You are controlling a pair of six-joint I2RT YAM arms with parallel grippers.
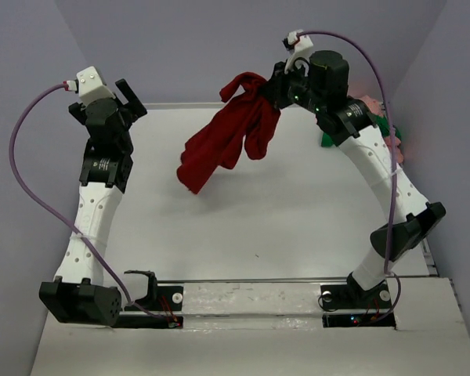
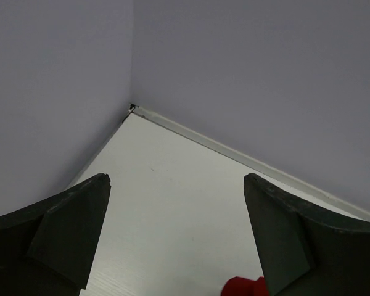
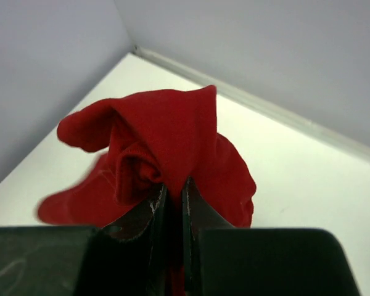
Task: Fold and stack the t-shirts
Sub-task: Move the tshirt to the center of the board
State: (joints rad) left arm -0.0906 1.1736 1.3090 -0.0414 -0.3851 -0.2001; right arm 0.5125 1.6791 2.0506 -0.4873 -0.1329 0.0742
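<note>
The dark red t-shirt (image 1: 227, 141) hangs bunched in the air over the back middle of the table, pinched at its top by my right gripper (image 1: 268, 88), which is shut on the cloth (image 3: 166, 142). Its lower end reaches down toward the table surface. My left gripper (image 1: 130, 100) is raised at the back left, wide open and holding nothing; a tip of red cloth (image 2: 246, 287) shows at the bottom edge of the left wrist view. Behind the right arm, at the back right, lie the green t-shirt (image 1: 329, 139) and the pink t-shirt (image 1: 374, 105), mostly hidden.
The white table (image 1: 282, 227) is boxed in by pale purple walls on the left, back and right. The back left corner (image 2: 132, 107) lies ahead of the left gripper. A purple cable loops beside each arm.
</note>
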